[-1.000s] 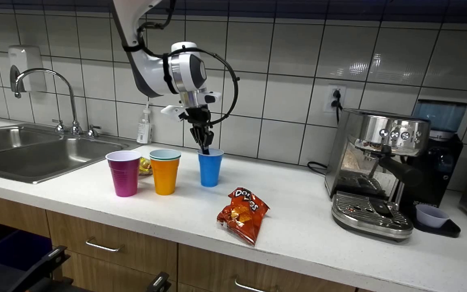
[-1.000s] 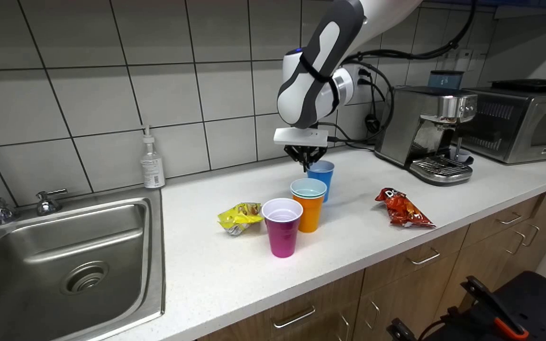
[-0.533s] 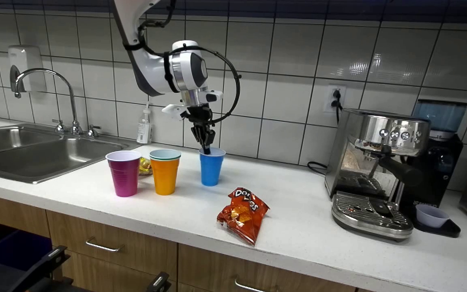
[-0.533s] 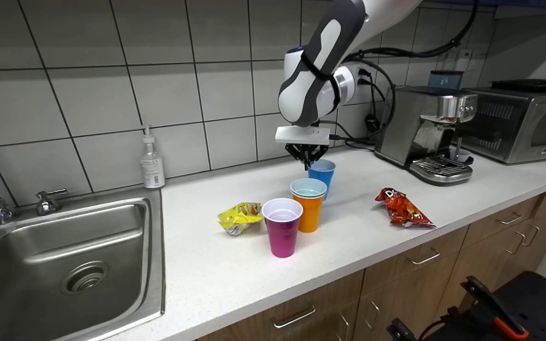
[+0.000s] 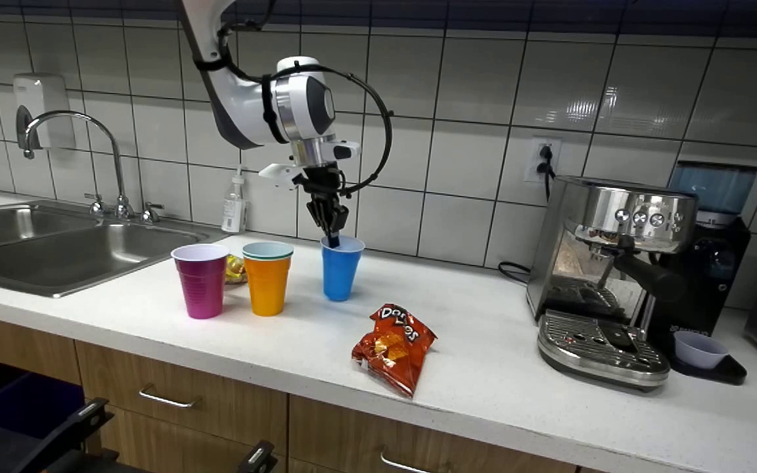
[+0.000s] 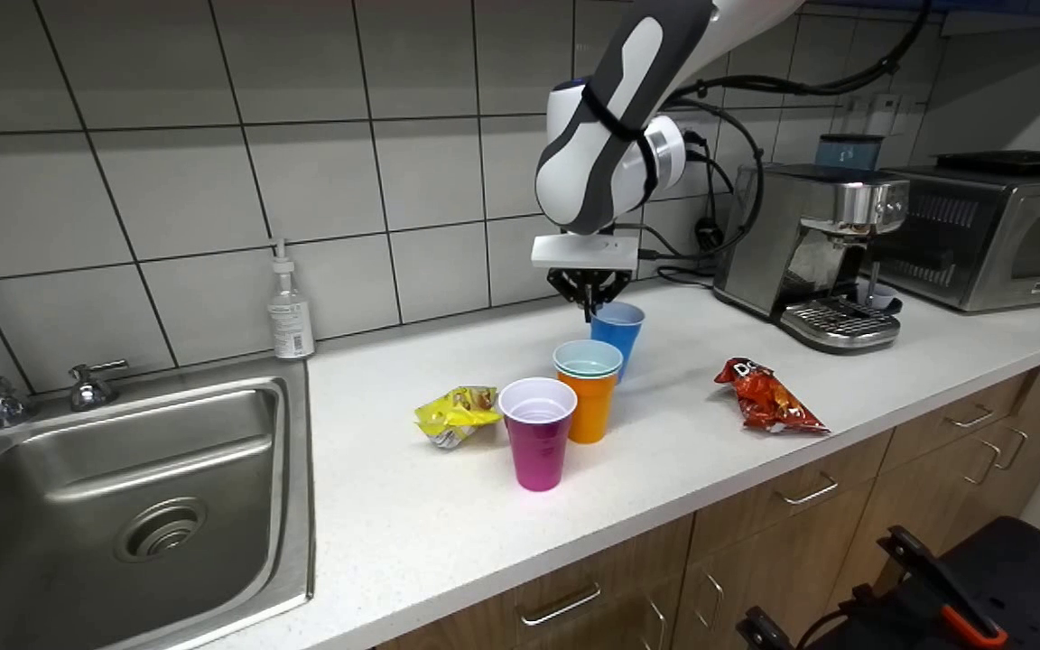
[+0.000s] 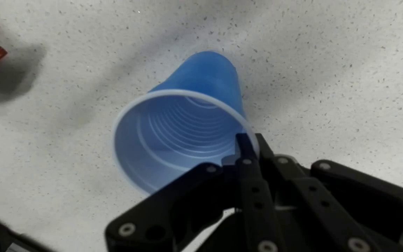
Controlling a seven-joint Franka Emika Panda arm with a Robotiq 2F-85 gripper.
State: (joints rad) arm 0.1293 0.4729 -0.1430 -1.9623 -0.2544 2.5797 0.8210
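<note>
Hand (image 7: pixel 251 137) | drawn together, gripping blue cup (image 7: pixel 208 75) by its rim | cup below, wall between the jaws

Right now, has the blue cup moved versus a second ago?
Yes, slightly: in an exterior view, the blue cup has shifted rightward in frame, toward the coffee machine.

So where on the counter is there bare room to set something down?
Two patches of counter look bare: between the red bag and the coffee machine, and between the sink and the pink cup. It is crowded where the pink cup, orange cup and yellow bag cluster, with the blue cup, held by the gripper, close by.
</note>
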